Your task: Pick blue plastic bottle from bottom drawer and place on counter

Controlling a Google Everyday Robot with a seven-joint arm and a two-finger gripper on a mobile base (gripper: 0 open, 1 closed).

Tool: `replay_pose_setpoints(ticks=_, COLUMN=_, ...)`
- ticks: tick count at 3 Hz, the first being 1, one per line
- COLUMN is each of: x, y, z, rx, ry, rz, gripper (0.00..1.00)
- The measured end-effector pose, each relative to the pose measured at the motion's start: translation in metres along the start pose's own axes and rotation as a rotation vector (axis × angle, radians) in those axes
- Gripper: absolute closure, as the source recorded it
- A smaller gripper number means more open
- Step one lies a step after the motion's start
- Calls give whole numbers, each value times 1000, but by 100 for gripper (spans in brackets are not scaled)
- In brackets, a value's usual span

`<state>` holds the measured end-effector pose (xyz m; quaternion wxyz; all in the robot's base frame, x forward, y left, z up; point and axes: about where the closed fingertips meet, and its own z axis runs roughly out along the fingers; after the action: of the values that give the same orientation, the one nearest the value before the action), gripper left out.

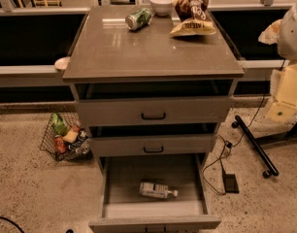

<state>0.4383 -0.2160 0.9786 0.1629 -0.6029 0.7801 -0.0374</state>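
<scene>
the blue plastic bottle (pixel 158 190) is seen lying on its side on the floor of the pulled-out bottom drawer (pixel 120 178), cap turned to the right. on the counter (pixel 139 57) a green can (pixel 139 19), a white bowl (pixel 161 4) and a chip bag (pixel 192 13) are set near the far edge. the gripper (pixel 287 30) is held at the right edge of the view, beside the counter, well apart from the bottle; it is spread open.
</scene>
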Motion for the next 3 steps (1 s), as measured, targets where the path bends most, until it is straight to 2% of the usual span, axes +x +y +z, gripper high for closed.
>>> replay_pose_setpoints(ticks=1, x=0, y=0, z=0, rx=0, ry=0, rz=0, gripper=0)
replay_pose_setpoints(ticks=2, x=-1, y=1, z=34, rx=-25, ry=-20, rz=-28, gripper=0)
replay_pose_setpoints(ticks=3, x=1, y=12, z=98, rx=-77, ry=-65, rz=-50, gripper=0)
